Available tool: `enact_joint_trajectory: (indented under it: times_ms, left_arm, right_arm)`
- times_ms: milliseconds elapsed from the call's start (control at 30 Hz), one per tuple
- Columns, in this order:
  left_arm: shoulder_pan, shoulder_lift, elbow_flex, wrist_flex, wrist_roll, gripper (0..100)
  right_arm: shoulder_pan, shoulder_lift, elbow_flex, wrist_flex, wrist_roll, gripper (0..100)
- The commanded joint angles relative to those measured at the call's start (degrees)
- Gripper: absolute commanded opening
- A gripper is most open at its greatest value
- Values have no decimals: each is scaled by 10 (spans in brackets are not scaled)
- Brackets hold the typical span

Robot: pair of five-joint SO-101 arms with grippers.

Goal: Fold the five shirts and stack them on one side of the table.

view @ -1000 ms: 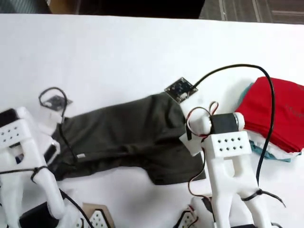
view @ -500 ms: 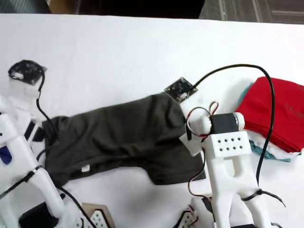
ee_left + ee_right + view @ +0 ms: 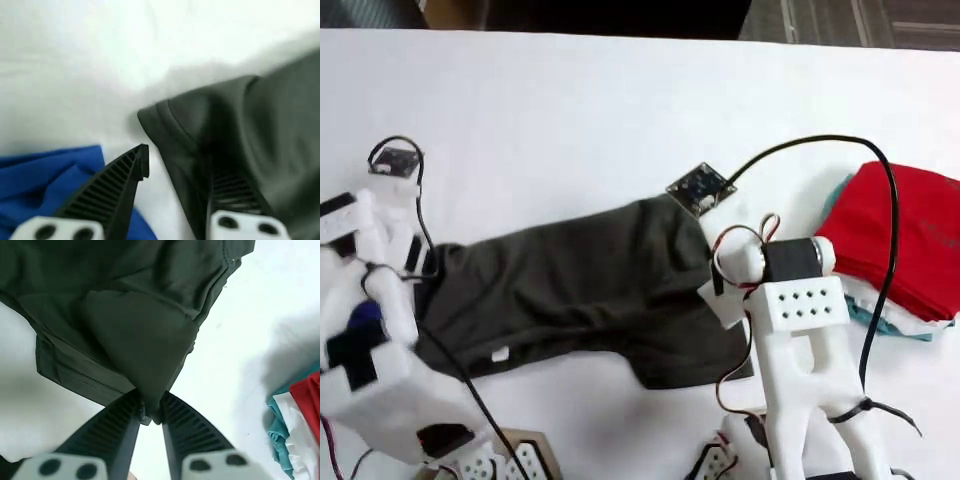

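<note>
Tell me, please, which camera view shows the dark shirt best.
The high view: the dark shirt lies there nearly whole, crumpled across the table. The left wrist view gives one corner at the open left pincer; the right wrist view gives a fold pinched in the right pincer.

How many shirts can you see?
5. The dark green shirt lies mid-table. The red shirt, white shirt and teal shirt are stacked nearby. The blue shirt is near the left pincer. More may hide in the stack.
</note>
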Motion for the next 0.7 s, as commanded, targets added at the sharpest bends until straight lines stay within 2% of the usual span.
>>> enact_joint_trajectory:
  times_ms: [0,133,267,467,667]
  left_arm:
    - [4,46,-62,-23,18,203]
    - [-15,91,-108,-56,14,203]
    - [-36,108,-164,-47,4,203]
    - [-47,110,-241,57,-60,203]
    - [-69,108,-332,164,-83,203]
  right_arm:
    - [0,-27,-4,-7,0,22]
    - [2,-27,-4,-6,2,22]
    - [2,-27,-4,-6,2,22]
    - [2,-27,-4,-7,4,22]
    - [2,-27,-5,-8,3,22]
